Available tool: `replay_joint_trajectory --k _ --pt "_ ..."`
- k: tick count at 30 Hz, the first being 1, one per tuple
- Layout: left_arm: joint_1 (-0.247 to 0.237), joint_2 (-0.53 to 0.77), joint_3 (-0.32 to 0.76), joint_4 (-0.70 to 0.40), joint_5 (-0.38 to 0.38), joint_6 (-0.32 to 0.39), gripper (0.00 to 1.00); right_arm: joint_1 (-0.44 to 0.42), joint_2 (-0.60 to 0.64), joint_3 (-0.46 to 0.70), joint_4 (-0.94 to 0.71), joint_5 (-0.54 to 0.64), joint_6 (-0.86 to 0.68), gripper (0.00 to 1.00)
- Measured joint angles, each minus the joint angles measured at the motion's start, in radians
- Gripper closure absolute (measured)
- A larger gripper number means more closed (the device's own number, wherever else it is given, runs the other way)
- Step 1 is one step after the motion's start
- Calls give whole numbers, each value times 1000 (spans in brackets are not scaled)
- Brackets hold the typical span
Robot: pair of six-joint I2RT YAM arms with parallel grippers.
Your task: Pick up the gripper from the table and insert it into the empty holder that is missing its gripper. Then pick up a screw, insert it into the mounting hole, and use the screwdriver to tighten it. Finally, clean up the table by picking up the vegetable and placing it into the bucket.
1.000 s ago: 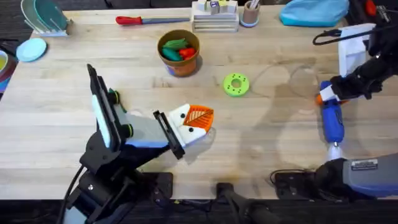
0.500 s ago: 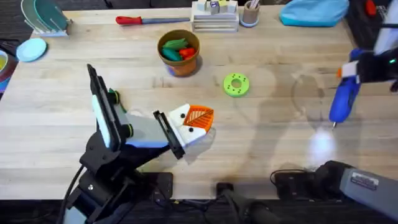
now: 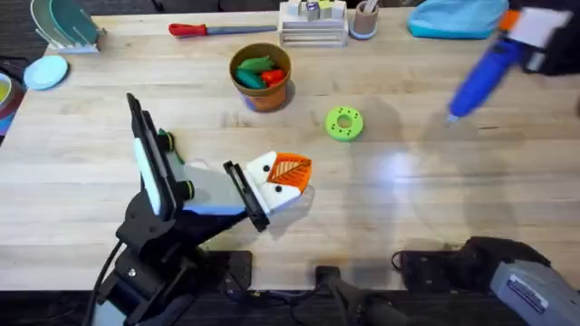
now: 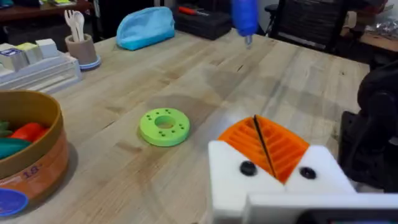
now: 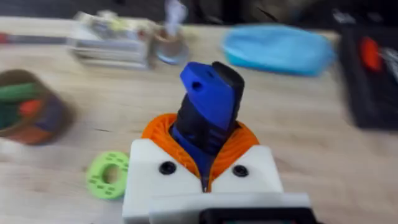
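Right gripper [image 5: 205, 171] was clamped on the screwdriver [image 3: 476, 79]. Over the last second it had lifted the tool off the table near the right edge, where it had lain flat, and carried it up and away toward the far right corner, next to the blue pouch [image 3: 456, 18]. In the current overhead the screwdriver hung in the air, tilted, bit pointing down toward the green ring [image 3: 343, 123], well apart from it. The left wrist view showed the blue body and bit [image 4: 245, 15] high beyond the ring.

Left gripper [image 3: 283, 179] hadn't moved in that time: held still above the table near-left of the ring, both orange tips in their white holders, pads pressed together, gripping nothing.

The bucket [image 3: 261, 77] sat far-left of the ring. It held a green piece [image 3: 256, 64] and a red piece; I'd take the green one for the vegetable, already inside.

Read: tip insertion looked done. The screwdriver pickup suggests the tightening step, but the tool moved away from the left gripper, not toward it. Could be a reorientation swing. Couldn't see a loose screw on the table. Next move would need the bit brought back and lined up with a mounting hole on the left holder [image 4: 273, 180].
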Motion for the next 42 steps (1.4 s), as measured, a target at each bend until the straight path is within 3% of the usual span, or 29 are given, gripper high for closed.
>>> replay_joint_trajectory --k 8,13,23,34,42 --pt "0 0 0 0 0 0 988 407 -10 -133 380 -42 99 979" --pt "0 0 0 0 0 0 988 584 -10 -140 530 -60 114 979" --pt "0 0 0 0 -7 0 988 782 -5 -140 669 -98 125 979" --pt "0 0 0 0 -7 0 988 913 37 -140 733 -119 125 979" --pt "0 0 0 0 -7 0 988 1002 134 -140 809 -119 125 979"
